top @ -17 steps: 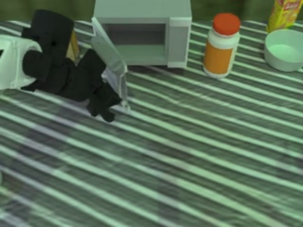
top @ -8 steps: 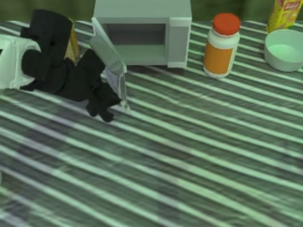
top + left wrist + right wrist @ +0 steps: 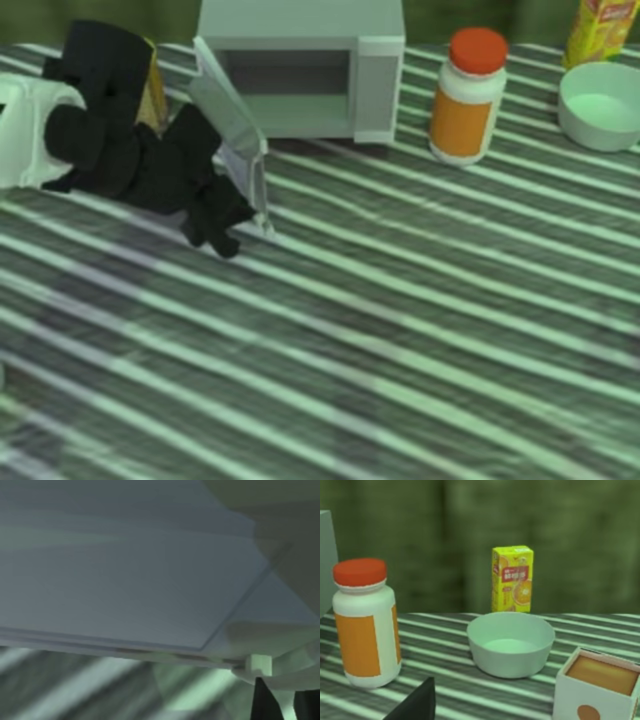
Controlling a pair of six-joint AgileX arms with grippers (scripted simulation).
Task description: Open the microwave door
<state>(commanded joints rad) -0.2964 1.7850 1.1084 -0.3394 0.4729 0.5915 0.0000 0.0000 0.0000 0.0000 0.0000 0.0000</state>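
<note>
Boxy pale grey microwave (image 3: 300, 65) at table's (image 3: 420, 330) far edge, left of centre — flat solid grey microwave door (image 3: 232, 125) swung wide. Left gripper (image 3: 225, 215) at door's free edge — finger state cannot tell. Right gripper partly seen.

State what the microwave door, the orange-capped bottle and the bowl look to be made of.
Microwave door: an opaque grey panel, likely plastic or metal, since no stripes show through it, in a thin pale frame.
Bottle: likely matte white plastic with an orange label.
Bowl: smooth pale plastic or ceramic; its look leaves that open.
</note>
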